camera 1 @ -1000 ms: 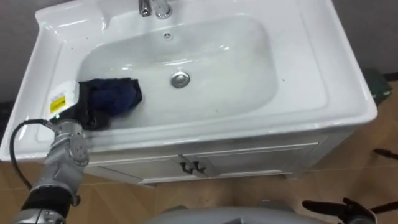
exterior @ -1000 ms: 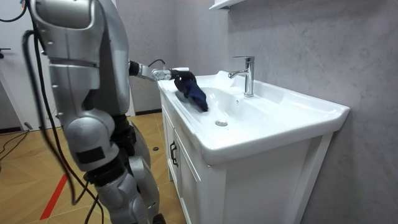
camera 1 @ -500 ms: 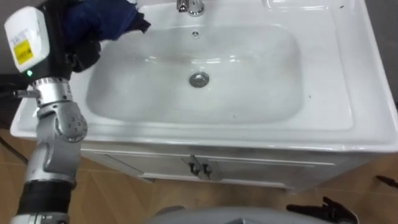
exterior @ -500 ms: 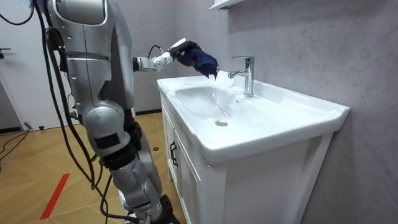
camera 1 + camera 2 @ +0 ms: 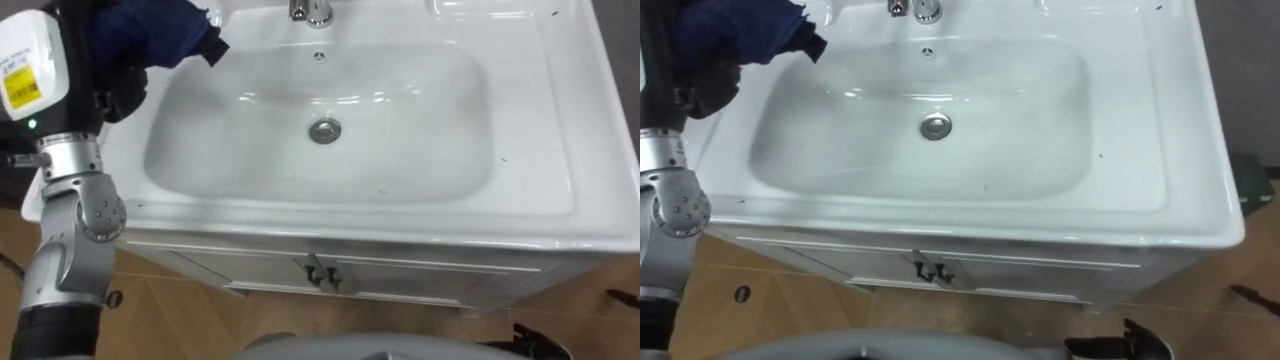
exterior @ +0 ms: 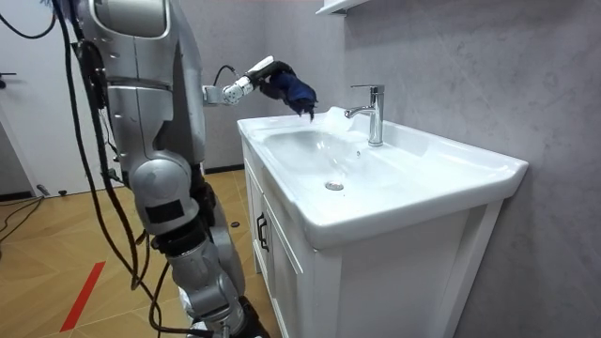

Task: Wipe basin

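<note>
A white basin (image 5: 420,160) with a round metal drain (image 5: 324,129) lies before me, and a chrome tap (image 5: 309,10) stands at its far edge. My left hand (image 5: 105,80) is raised over the basin's left rim, shut on a bunched dark blue cloth (image 5: 150,30). The cloth hangs in the air, clear of the bowl. In the room view the left hand (image 6: 255,77) holds the cloth (image 6: 293,90) up at about the height of the tap (image 6: 374,113), on the side of the basin (image 6: 394,202) away from the wall.
The basin sits on a white cabinet with two small dark door handles (image 5: 318,272) at its front. Wooden floor (image 5: 190,320) lies below. In the room view I stand upright at the basin's front, and a grey wall (image 6: 470,75) runs behind it.
One second ago the cloth lay in the bowl's left side under my left hand. The hand has lifted it out above the left rim, and I have straightened up, shifting the eye views.
</note>
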Motion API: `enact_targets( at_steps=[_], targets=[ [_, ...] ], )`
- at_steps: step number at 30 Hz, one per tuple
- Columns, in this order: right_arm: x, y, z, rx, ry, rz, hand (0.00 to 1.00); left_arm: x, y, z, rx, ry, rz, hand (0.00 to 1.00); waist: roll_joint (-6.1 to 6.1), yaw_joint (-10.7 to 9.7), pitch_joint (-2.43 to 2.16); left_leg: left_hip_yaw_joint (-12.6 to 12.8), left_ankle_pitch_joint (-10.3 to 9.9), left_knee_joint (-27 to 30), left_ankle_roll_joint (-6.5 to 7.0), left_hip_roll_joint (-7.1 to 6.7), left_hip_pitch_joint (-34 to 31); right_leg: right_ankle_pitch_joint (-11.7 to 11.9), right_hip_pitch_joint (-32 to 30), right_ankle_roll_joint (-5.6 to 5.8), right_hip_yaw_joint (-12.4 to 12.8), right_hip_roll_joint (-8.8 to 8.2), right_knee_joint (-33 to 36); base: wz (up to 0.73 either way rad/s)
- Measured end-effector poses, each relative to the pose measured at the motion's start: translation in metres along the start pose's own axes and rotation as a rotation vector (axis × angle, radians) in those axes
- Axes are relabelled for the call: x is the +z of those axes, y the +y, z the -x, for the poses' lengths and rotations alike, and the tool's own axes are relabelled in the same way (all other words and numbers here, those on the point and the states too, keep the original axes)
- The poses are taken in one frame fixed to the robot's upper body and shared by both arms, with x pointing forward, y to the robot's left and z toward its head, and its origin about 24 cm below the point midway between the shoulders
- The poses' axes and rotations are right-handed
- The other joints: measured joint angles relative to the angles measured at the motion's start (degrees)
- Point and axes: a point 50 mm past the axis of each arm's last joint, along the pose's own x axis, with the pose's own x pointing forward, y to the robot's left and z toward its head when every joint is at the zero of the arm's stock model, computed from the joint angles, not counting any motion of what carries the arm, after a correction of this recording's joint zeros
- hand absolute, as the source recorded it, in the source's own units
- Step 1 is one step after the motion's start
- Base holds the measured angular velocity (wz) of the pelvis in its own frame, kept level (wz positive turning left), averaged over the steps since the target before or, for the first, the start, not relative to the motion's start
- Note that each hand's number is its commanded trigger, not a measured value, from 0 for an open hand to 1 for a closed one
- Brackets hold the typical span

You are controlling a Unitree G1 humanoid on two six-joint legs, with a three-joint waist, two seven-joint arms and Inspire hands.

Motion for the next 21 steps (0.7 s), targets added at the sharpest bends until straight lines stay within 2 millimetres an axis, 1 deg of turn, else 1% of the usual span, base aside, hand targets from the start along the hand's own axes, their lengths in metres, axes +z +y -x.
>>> enact_targets(
  at_steps=[3,6,8,9,10,11,13,15,21],
  targets=[
    [0.001,-0.001,0.000,-0.007,-0.005,0.012,0.00,-0.011,0.006,0.003,-0.001,0.010,-0.061,1.00,0.30,0.17,0.02,-0.06,0.00,0.00,0.00,-0.02,-0.05,0.02,0.03,0.03,-0.04,0.00,-0.14,0.00],
    [0.001,-0.004,0.000,-0.023,-0.006,0.006,0.00,-0.017,0.010,0.003,0.012,0.026,-0.075,1.00,0.76,1.08,0.02,-0.19,0.00,-0.06,0.00,-0.06,-0.16,0.04,0.12,0.06,-0.16,0.04,-0.40,0.02],
    [-0.002,-0.005,0.001,-0.034,0.000,0.016,0.00,-0.020,0.012,0.006,0.022,0.035,-0.084,1.00,0.80,1.34,0.02,-0.73,0.01,-0.24,0.00,-0.23,-0.19,0.04,0.29,0.07,-0.50,0.04,-0.58,0.09],
    [-0.002,-0.006,0.001,-0.040,0.001,0.012,0.00,-0.023,0.013,0.009,0.024,0.044,-0.094,1.00,1.00,1.50,-0.11,-1.31,0.02,-0.77,0.00,-0.36,-0.16,0.04,0.21,0.07,-0.74,0.06,-0.68,0.12],
    [-0.004,-0.008,0.001,-0.046,0.005,0.005,0.00,-0.026,0.015,0.010,0.023,0.050,-0.114,1.00,1.08,1.57,-0.14,-1.84,0.05,-1.23,-0.03,-0.54,-0.12,0.03,0.10,0.08,-0.93,0.08,-0.81,0.10],
    [-0.005,-0.008,0.002,-0.048,0.007,0.005,0.00,-0.027,0.015,0.011,0.021,0.052,-0.125,1.00,1.12,1.57,-0.17,-1.86,0.05,-1.56,-0.03,-0.57,0.05,0.04,0.09,0.09,-0.92,0.09,-0.88,0.06],
    [-0.009,-0.009,0.002,-0.052,0.016,0.005,0.00,-0.028,0.015,0.012,0.017,0.056,-0.147,1.00,1.24,2.84,-0.24,-2.42,0.05,-1.77,-0.03,-0.80,0.12,0.16,0.42,0.31,-1.21,0.07,-1.25,0.05],
    [-0.012,-0.010,0.003,-0.054,0.024,0.006,0.00,-0.029,0.015,0.012,0.019,0.060,-0.150,1.00,1.25,2.84,-0.25,-3.07,0.05,-1.96,-0.03,-1.01,0.16,0.27,0.67,0.49,-1.59,0.01,-1.55,0.11],
    [-0.007,-0.010,0.003,-0.055,0.004,0.006,0.00,-0.032,0.014,0.014,0.022,0.078,-0.160,1.00,1.35,3.11,-0.29,-3.13,0.05,-2.70,-0.01,-1.31,0.57,0.48,0.89,0.86,-1.72,-0.23,-1.61,0.01]
  ],
)
